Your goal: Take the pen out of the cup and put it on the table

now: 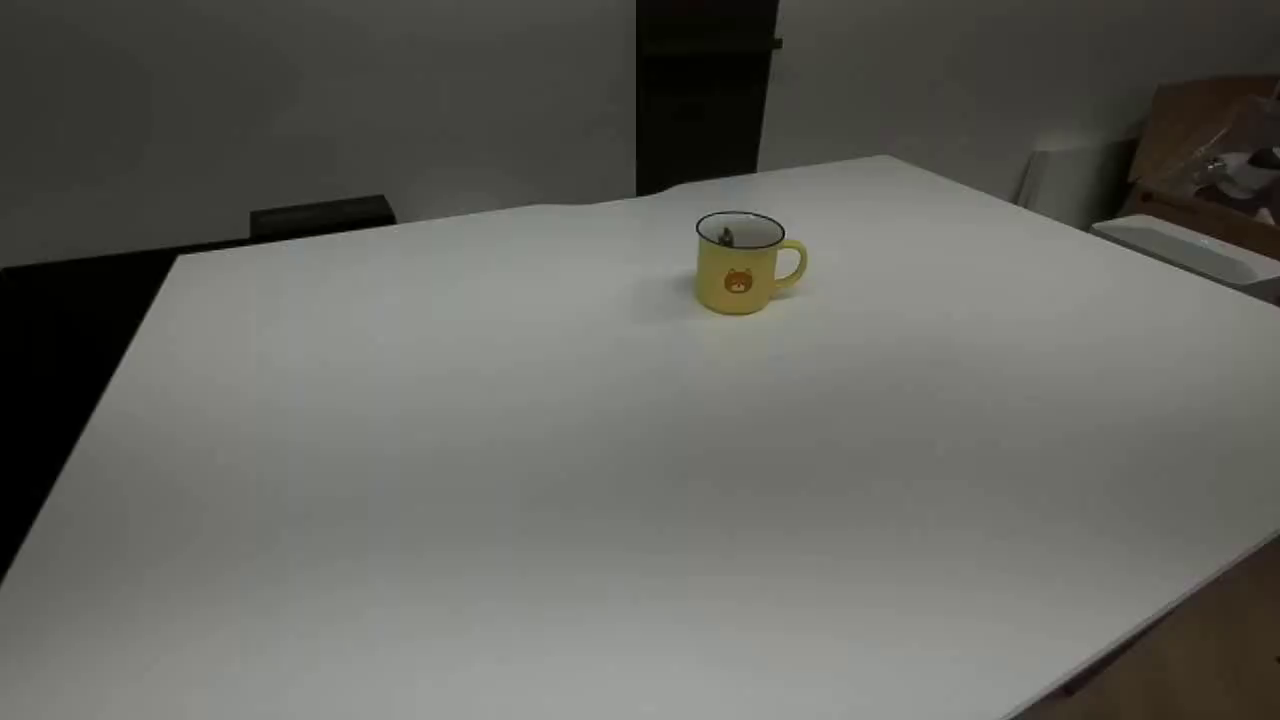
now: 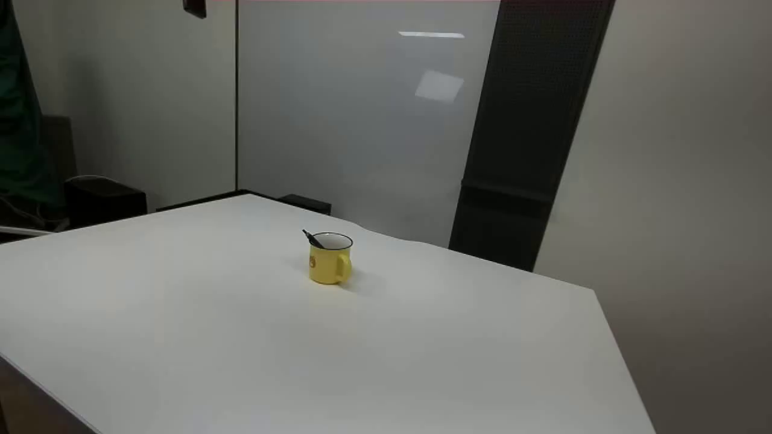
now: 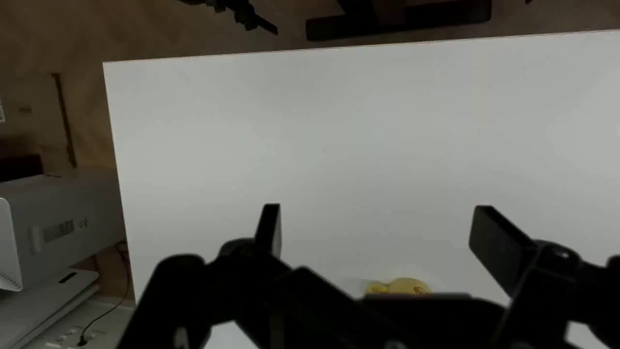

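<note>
Looking at pale walls point(image 2: 362, 120) in dim light, with a big white table point(image 1: 500, 450) in front. Starting from the pen point(image 2: 313, 240): leaning at a slant inside the cup point(image 2: 326, 266), poking its dark end above the rim in an exterior view. Glimpsing just a bit of the pen point(image 1: 727, 238) inside the mouth in an exterior view. Marking progress as zero, judging by that: not gripping, not lifting, not laying down anything yet.

Seeing the cup standing upright on the table in both exterior views, wearing a small orange face mark. Checking the gripper point(image 3: 377, 220) next: holding its jaws wide apart in the wrist view, pinching nothing. Catching only a yellow part of the cup point(image 3: 404, 285) there, losing the rest, pen included, behind the gripper body. Finding no gripper near the cup in either exterior view.

Leaving the whole job, by the look of it: coming down over the pen, closing on it, pulling it clear of the rim, setting it on the table, letting go. Probably needing a pull along the slant, so as not to drag the cup.

Further out: noting a dark panel point(image 1: 705, 95), a brown box point(image 1: 1170, 125), and, in the wrist view, a pale boxy unit point(image 3: 72, 208) beside the table.
</note>
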